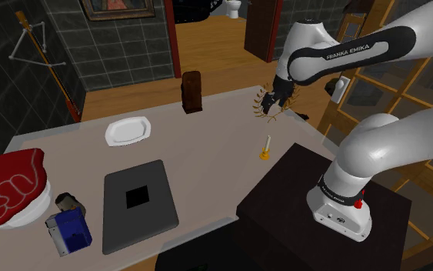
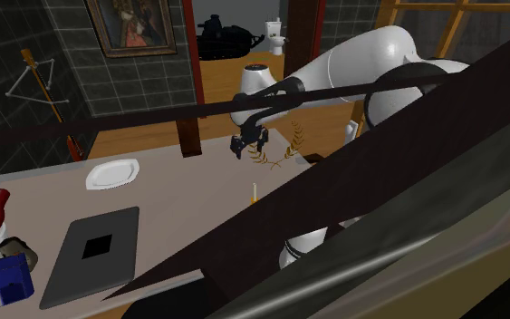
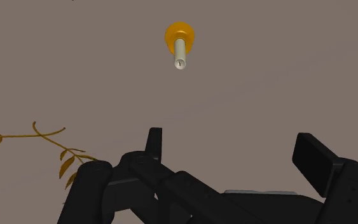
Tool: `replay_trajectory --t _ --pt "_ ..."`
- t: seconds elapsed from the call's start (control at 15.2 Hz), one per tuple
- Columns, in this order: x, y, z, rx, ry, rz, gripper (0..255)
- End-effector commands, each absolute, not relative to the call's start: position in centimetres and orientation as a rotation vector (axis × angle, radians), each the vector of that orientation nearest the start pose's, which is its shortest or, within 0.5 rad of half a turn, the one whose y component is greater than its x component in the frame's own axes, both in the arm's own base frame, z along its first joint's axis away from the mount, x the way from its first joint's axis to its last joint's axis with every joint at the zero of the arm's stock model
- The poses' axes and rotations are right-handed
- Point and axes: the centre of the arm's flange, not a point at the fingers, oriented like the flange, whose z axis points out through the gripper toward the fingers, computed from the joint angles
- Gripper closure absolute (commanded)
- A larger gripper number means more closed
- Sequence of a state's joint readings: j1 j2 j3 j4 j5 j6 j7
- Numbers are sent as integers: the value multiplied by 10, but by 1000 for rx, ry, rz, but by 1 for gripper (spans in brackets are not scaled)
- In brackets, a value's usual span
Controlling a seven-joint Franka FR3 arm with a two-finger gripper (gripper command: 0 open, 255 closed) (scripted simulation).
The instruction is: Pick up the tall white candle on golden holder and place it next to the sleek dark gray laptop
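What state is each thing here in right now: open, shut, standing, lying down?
Gripper, open, holding nothing.
Candle, upright in its holder, not held.
Laptop, shut, lying flat.
Brown box, standing upright.

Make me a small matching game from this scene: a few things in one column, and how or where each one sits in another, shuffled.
Things:
1. candle
2. laptop
3. plate
4. gripper

States:
a. dark grey, closed flat
b. open, in the air above the table
c. upright on a golden base, nothing holding it
d. white, lying beyond the laptop in the shoulder view

Pairs: 1-c, 2-a, 3-d, 4-b
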State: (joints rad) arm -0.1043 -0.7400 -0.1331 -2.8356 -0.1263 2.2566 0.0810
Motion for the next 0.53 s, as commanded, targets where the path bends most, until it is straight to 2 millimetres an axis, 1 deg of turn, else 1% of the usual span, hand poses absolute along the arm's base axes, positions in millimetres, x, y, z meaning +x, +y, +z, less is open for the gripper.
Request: replay_trajectory --t 0.0,0.46 --pt "315 -81 381 -3135 367 -254 0" --pt "313 -98 291 -3130 447 -251 0"
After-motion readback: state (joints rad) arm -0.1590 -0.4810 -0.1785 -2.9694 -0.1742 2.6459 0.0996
